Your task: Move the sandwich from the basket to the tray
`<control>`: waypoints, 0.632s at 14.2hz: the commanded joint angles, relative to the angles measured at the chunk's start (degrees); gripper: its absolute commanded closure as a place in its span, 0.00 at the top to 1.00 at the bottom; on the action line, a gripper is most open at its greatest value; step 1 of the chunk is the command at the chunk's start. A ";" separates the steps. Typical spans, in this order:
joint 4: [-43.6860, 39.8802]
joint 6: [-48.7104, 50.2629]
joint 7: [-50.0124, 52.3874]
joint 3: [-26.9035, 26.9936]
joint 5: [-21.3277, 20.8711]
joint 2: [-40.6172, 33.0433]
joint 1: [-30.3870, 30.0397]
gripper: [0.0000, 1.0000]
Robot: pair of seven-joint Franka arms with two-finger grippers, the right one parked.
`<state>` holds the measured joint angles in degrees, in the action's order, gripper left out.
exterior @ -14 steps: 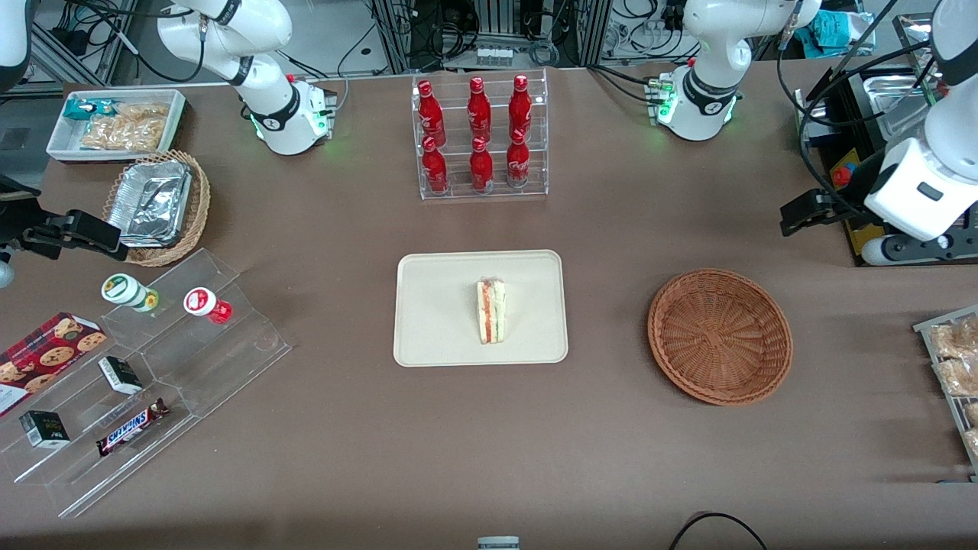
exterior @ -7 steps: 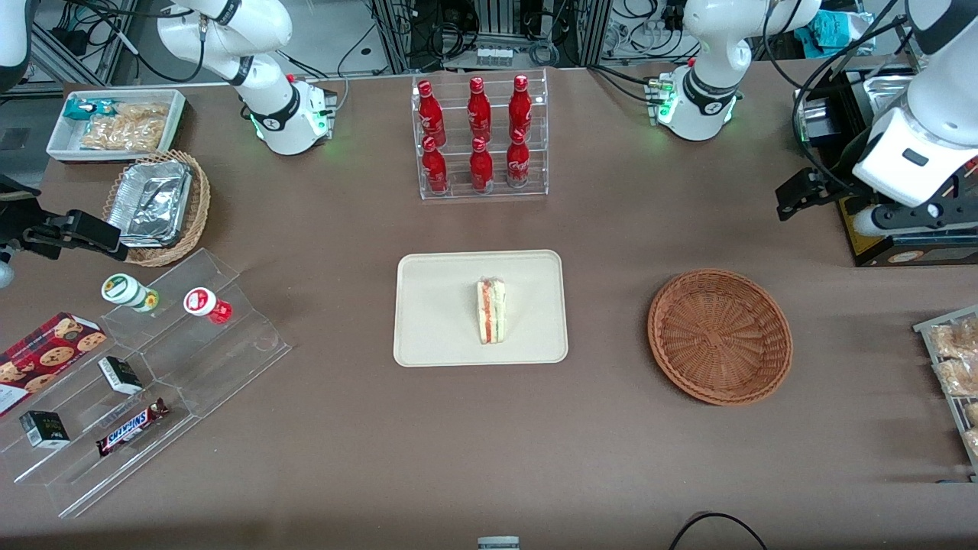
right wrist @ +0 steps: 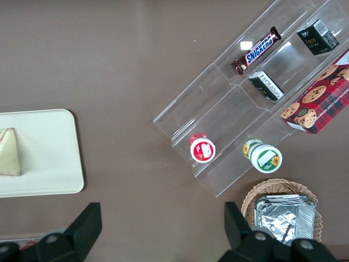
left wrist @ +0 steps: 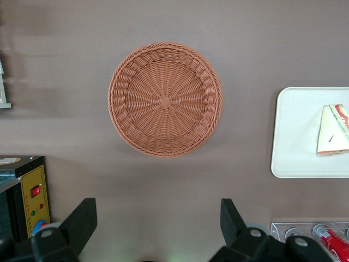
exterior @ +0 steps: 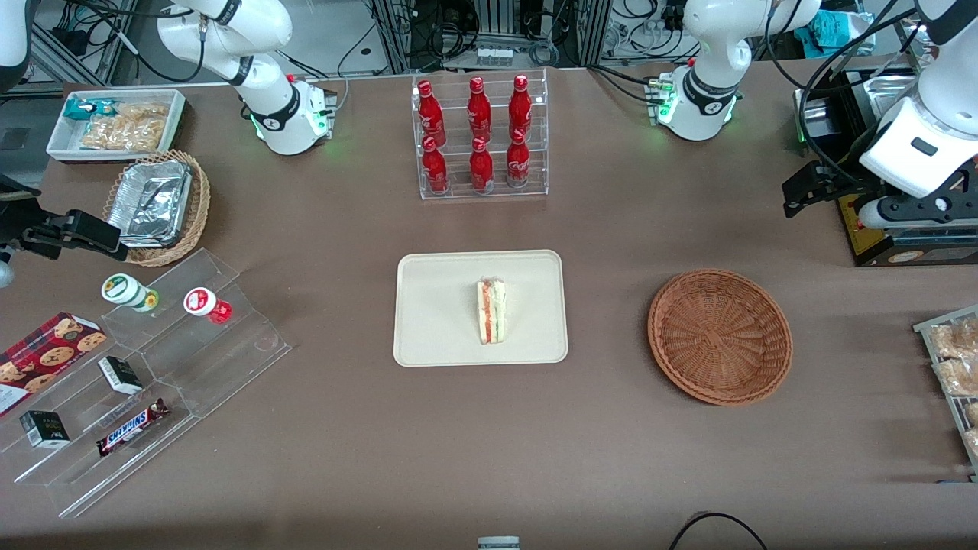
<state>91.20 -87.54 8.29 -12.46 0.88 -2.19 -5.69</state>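
The sandwich point(exterior: 491, 311) lies on the cream tray point(exterior: 435, 305) at the middle of the table, its red and green edge showing. It also shows in the left wrist view point(left wrist: 332, 131) on the tray point(left wrist: 297, 131). The reddish-brown basket point(exterior: 720, 336) is empty and stands beside the tray, toward the working arm's end; in the left wrist view it point(left wrist: 165, 100) lies below the camera. My left gripper point(exterior: 802, 195) hangs open and empty above the table, farther from the front camera than the basket. Its fingers point(left wrist: 82, 218) stand wide apart with nothing between them.
A clear rack of red bottles point(exterior: 480, 137) stands farther from the front camera than the tray. A black box with a yellow panel point(exterior: 879, 229) sits under the working arm. A stepped acrylic shelf of snacks point(exterior: 153, 367), a tan basket with foil containers point(exterior: 157, 206) and a white bin point(exterior: 114, 122) lie toward the parked arm's end.
My left gripper has drawn a little farther from the front camera, away from the basket, still open and empty. The sandwich, the tray and the basket have not moved.
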 commanded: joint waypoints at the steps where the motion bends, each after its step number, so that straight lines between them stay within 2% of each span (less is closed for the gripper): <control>1: -0.32 -0.09 -0.82 0.68 2.28 -0.27 -0.90 1.00; 3: -0.32 -0.09 -0.99 2.61 2.29 -0.36 -0.81 1.00; 9: -0.85 -0.18 -0.82 2.62 2.20 -0.09 -0.73 1.00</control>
<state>91.11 -87.61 8.20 -9.48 2.06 -2.19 -5.82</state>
